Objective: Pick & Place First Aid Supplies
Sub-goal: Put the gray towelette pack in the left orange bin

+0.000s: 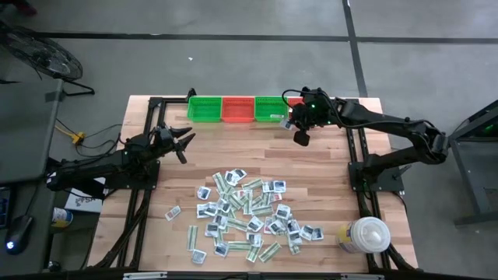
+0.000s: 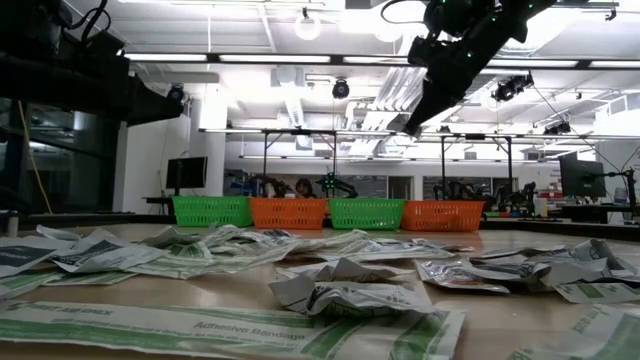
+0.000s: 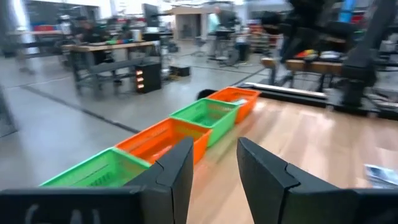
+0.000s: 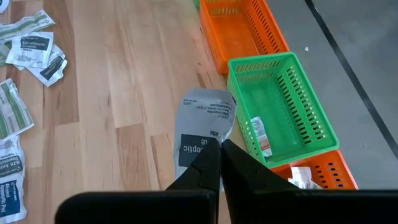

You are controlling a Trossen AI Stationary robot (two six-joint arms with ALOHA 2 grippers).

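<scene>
Right claw (image 4: 219, 163): clamped on one grey antiseptic packet (image 4: 202, 124), at table's one o'clock beside green basket (image 4: 280, 109). Step: carrying to bin; next, centre over it, release. Left claw (image 3: 214, 165): parted, empty, at nine o'clock.

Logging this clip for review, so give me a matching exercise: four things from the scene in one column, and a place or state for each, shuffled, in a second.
Things:
1. right claw
2. left claw
3. white lidded container
4. row of baskets

Places or states:
A. along the table's far edge
B. open and empty, over bare wood at the table's left side
C. shut on a grey-white packet beside a green basket
D. standing at the table's near right corner

Pairs: 1-C, 2-B, 3-D, 4-A
</scene>
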